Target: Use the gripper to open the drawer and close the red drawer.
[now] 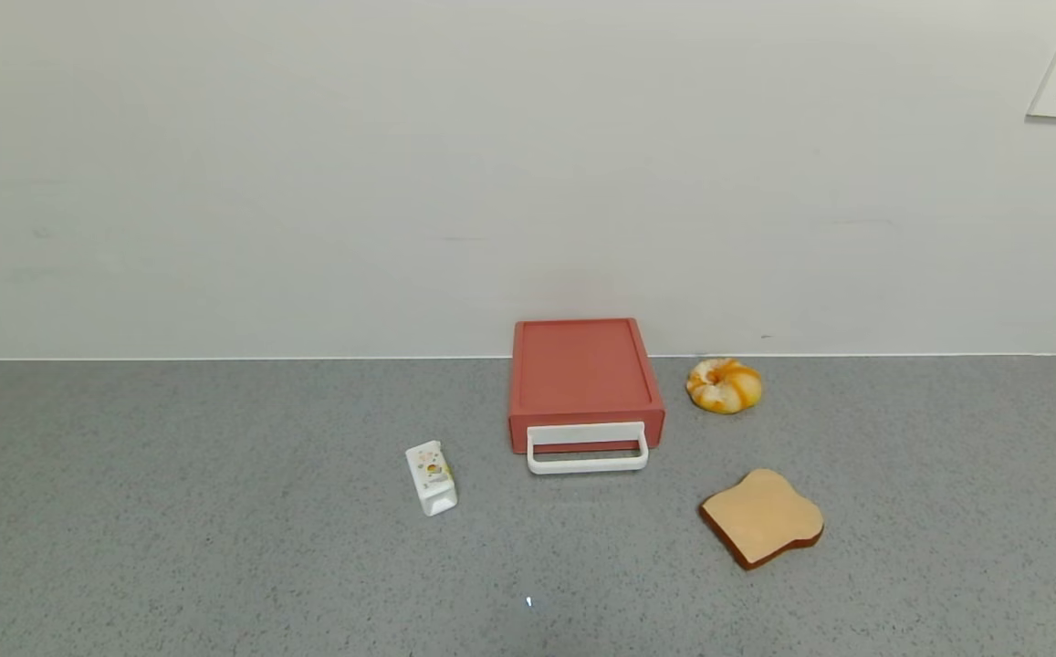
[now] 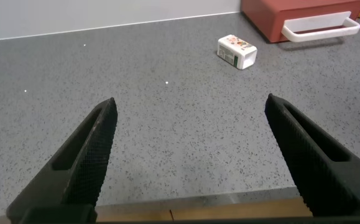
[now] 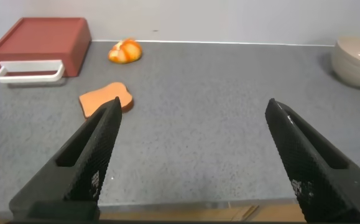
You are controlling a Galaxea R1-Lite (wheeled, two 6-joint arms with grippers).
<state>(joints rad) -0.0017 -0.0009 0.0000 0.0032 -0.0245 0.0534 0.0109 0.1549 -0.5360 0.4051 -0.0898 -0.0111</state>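
Now both grippers are held high over the near edge of the grey counter, and neither one appears in the head view. On the left side, the left gripper has its two black fingers spread wide apart, with only bare counter between them, so it grasps nothing. Ahead of this gripper, well apart from it, a small white carton lies on its side. Beyond the carton and toward the right arm's side stands the drawer, a flat brick-red box against the white wall. Its tray sits flush in the box, so it looks closed, and the white loop handle on its front faces the robot. On the right side, the right gripper is also released, its fingers far apart and nothing between them. From this gripper, the drawer is far ahead and toward the left arm's side. A toast slice lies flat between the gripper and the drawer, nearer to the drawer. A small orange and white donut sits just beside the drawer, near the wall. Off to the outer side of the right gripper, a pale bowl stands on the counter.
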